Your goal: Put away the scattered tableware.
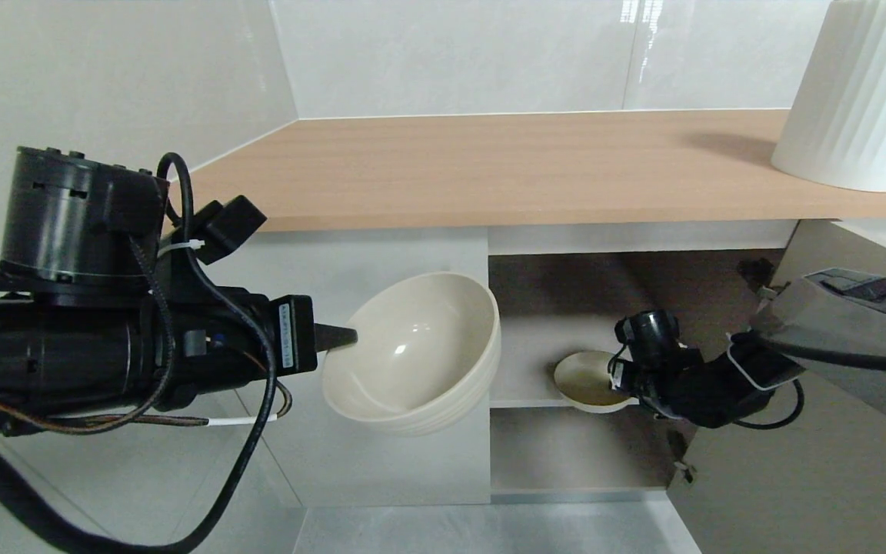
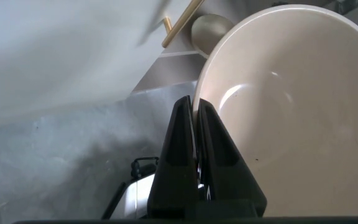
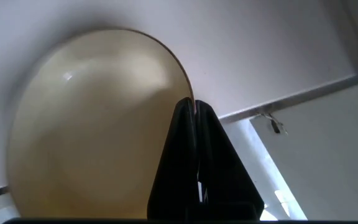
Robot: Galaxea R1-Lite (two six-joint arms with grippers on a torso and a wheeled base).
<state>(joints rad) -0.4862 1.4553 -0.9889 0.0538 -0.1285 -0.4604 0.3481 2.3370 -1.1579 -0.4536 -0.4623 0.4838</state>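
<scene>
Left tool [image 1: 346, 336]: bowl [image 1: 420, 350]; right tool [image 1: 618, 378]: dish [image 1: 581, 377]

Bright even light, glint inside bowl [image 1: 412, 354]

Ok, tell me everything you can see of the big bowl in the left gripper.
The big bowl is cream, glossy, ceramic-looking, deep, round and empty, with shallow ridges around its outer wall. It hangs tilted in the air, opening toward the head camera, before the white cabinet front under the wooden counter. Only the left gripper touches it, jaws shut on its rim.
</scene>
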